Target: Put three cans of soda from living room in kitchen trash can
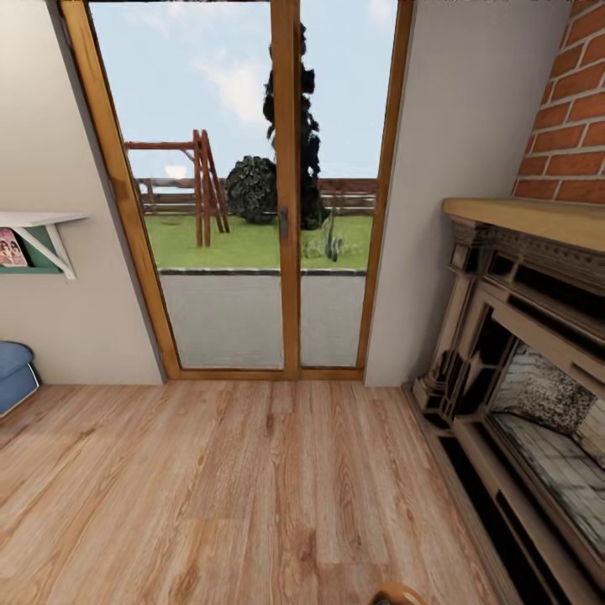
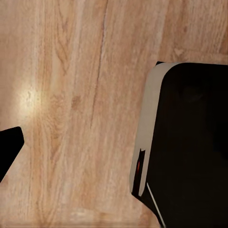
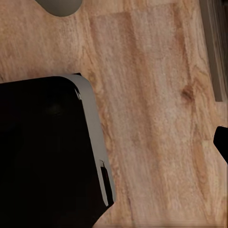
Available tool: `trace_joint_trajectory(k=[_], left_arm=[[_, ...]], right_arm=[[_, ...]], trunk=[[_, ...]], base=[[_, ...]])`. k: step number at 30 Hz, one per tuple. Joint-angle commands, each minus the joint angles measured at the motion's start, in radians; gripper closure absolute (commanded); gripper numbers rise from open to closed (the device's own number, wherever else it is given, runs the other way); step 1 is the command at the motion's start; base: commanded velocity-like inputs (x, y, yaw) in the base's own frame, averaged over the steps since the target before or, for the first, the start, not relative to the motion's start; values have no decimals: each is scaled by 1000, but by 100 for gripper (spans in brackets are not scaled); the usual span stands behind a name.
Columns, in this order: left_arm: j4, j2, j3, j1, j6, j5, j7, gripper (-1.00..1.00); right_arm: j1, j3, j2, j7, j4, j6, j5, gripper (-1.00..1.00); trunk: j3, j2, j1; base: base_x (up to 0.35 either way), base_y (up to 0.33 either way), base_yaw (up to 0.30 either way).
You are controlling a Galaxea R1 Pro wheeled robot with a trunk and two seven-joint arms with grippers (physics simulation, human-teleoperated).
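Observation:
No soda can and no trash can is in sight. I am in the living room, facing the wood-framed glass doors [image 1: 286, 210] across the light plank floor [image 1: 235, 487]. In the left wrist view one dark fingertip [image 2: 8, 149] of my left gripper pokes in at the edge above bare floor, beside my black base [image 2: 190, 142]. The right wrist view likewise has one dark fingertip [image 3: 222, 142] at the edge, with floor in the middle and my base [image 3: 42, 152] alongside. Nothing lies between the fingers of either gripper.
The carved fireplace [image 1: 521, 353] and red brick chimney [image 1: 571, 109] line the right side. A blue sofa corner [image 1: 15, 374] and a wall shelf [image 1: 38, 239] are at the left. A small orange-brown rounded shape [image 1: 397, 595] that I cannot identify sits at the bottom edge.

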Motion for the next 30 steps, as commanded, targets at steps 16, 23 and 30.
trace_joint_trajectory(k=[16, 23, 30], left_arm=[[0, -2, -1, 5, 26, 0, 0, -100], [0, -4, -1, 5, 25, 0, 0, -100], [0, -7, -1, 5, 25, -1, 0, -100]], right_arm=[[0, 2, -7, -6, 38, 59, 0, -100], [1, 2, -5, -6, 43, 72, 0, -100], [1, 2, -2, -6, 51, 74, 0, -100]], trunk=[[50, 112, -61], [72, 161, -88], [94, 210, -115]], base=[[0, 0, 0], [0, 0, 0], [0, 0, 0]])
